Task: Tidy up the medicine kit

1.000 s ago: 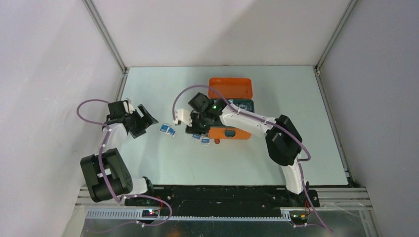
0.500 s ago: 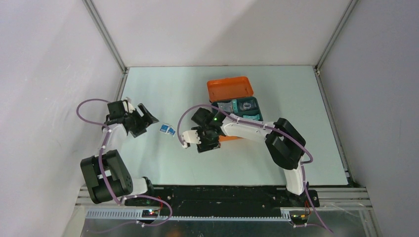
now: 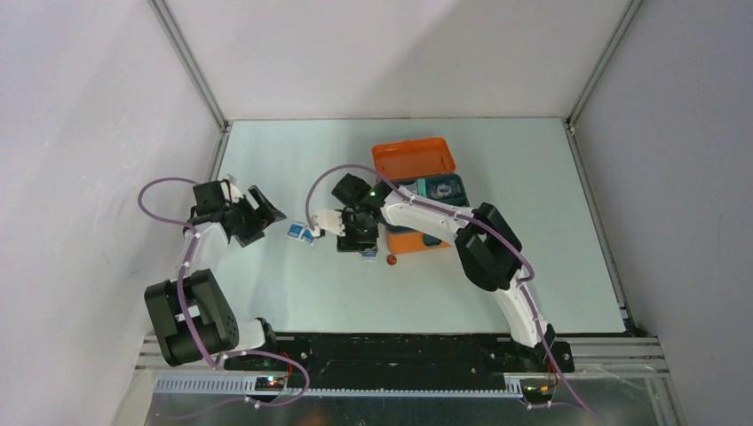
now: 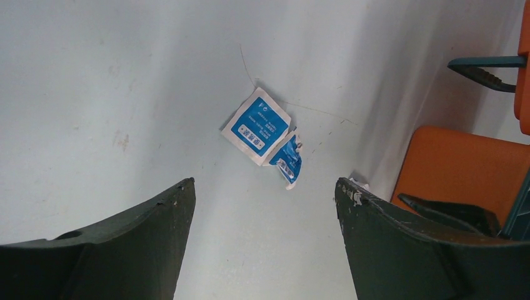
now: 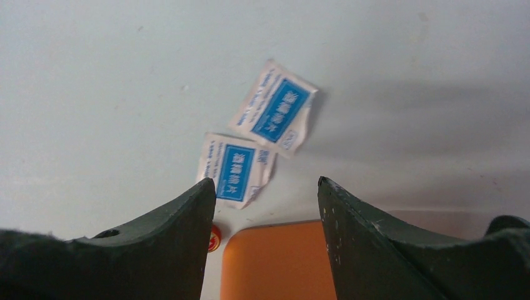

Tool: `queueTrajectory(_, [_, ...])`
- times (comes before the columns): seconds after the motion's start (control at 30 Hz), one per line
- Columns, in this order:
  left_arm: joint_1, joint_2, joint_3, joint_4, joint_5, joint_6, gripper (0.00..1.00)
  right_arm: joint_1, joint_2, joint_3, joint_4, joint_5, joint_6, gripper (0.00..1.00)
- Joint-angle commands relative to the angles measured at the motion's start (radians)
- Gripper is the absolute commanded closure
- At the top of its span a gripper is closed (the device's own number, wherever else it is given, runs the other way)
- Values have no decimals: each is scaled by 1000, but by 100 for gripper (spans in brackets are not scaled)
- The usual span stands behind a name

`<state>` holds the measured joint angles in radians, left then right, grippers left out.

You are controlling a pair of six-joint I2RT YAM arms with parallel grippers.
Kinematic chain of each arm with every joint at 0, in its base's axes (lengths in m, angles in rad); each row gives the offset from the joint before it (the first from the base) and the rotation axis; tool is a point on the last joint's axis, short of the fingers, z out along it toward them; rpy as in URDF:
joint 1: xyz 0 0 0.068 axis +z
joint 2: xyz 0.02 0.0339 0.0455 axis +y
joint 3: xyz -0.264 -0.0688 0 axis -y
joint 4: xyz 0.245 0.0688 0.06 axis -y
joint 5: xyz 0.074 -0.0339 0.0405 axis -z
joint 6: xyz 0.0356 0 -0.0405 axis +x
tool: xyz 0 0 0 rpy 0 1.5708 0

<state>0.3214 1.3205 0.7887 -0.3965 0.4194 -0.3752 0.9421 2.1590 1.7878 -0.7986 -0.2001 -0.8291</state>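
The orange medicine kit (image 3: 414,158) stands open at the table's middle back, with a dark teal tray (image 3: 441,189) inside. My right gripper (image 3: 358,240) is open and empty, low over the table at the kit's front left corner (image 5: 281,262). Two blue-white packets (image 5: 275,109) (image 5: 236,167) lie just beyond its fingertips. My left gripper (image 3: 266,213) is open and empty at the left. It faces two more blue-white packets (image 3: 302,234), seen ahead of its fingers in the left wrist view (image 4: 257,125). The kit's orange wall (image 4: 462,172) shows at that view's right.
A small red round thing (image 3: 390,258) lies on the table by the kit's front left corner, also seen beside my right gripper's left finger (image 5: 214,237). The kit's dark teal handle (image 4: 487,65) sticks out at upper right. White walls enclose the table.
My right gripper swung down and a little right over the packets, then came back up and left. The left arm has not moved.
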Motion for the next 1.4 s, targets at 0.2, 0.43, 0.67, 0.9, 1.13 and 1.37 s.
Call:
queueTrajectory(0.2, [4,0,-6,37,33,-8,13,-3,137,188,-182,46,145,35])
queueTrajectory(0.43, [4,-6,-7,39,36,-10,13,-16,184,220,-237,41,167,35])
queueTrajectory(0.67, [5,-9,-5,42,36,-11,13,-27,241,290,-347,-67,185,47])
queueTrajectory(0.9, [4,-18,-10,43,32,-11,12,-10,165,256,-339,-29,192,64])
queueTrajectory(1.13, [3,-11,-6,46,30,-12,12,12,-41,208,-290,-9,199,66])
queueTrajectory(1.37, [4,-13,-7,48,29,-15,12,-20,-232,205,-294,-45,194,66])
